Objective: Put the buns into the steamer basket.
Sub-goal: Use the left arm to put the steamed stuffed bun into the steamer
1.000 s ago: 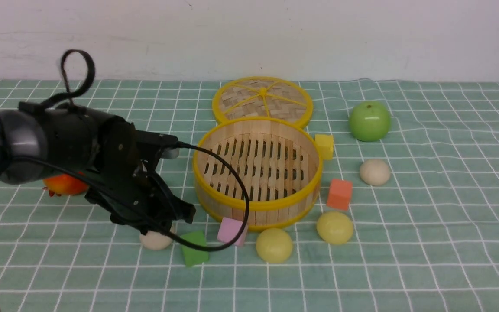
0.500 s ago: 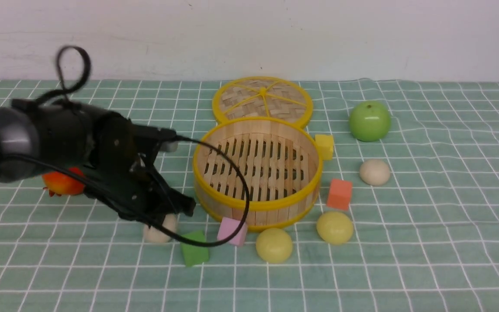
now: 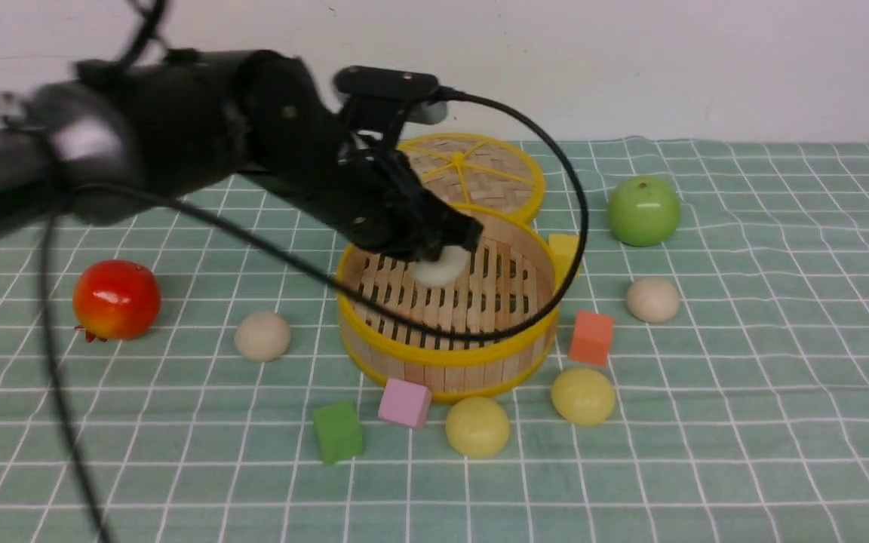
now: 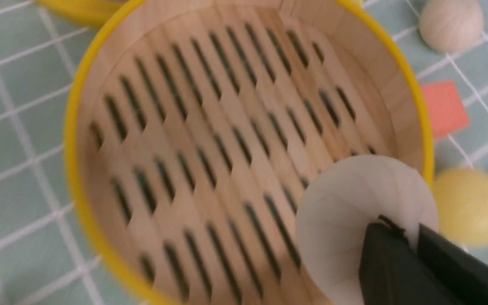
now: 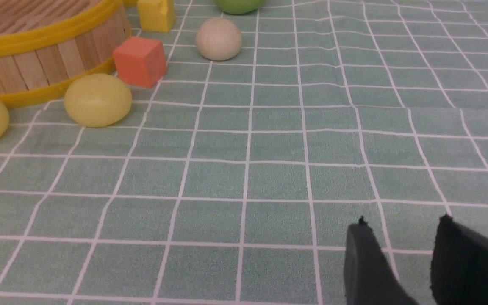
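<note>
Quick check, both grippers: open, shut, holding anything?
Left gripper: shut on a white bun, above the steamer basket.
Right gripper: open, nothing between its fingers.

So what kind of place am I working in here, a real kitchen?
Probably a staged tabletop test area, not a kitchen: green checked tablecloth, bare white wall, and an orange cube beside the steamer basket.

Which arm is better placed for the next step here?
The left. The left gripper holds a white bun directly over the steamer basket, so it likely just needs to release. The right gripper is open and holds nothing.
</note>
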Action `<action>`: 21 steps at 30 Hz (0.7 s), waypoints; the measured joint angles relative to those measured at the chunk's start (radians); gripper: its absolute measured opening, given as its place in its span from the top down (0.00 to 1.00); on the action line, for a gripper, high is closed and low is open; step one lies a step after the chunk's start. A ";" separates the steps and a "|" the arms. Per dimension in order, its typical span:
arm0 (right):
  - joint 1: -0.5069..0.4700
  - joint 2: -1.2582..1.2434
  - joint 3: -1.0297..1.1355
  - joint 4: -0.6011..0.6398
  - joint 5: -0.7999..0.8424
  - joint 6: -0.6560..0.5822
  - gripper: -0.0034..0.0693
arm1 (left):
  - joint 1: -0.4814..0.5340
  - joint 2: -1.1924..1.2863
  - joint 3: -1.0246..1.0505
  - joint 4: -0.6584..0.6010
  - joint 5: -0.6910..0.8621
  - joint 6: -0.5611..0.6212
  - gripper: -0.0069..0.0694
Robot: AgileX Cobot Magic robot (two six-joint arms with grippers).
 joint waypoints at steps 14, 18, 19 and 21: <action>0.000 0.000 0.000 0.000 0.000 0.000 0.62 | 0.000 0.420 -0.411 -0.001 -0.040 0.004 0.90; 0.000 0.000 0.000 0.000 0.000 0.000 0.62 | 0.000 0.457 -0.428 0.008 -0.043 0.004 0.83; 0.000 0.000 0.000 0.000 0.000 0.000 0.62 | 0.000 0.458 -0.428 0.008 -0.043 0.004 0.81; 0.000 0.000 0.000 0.000 0.000 0.000 0.62 | 0.000 0.451 -0.428 0.007 -0.043 0.004 0.67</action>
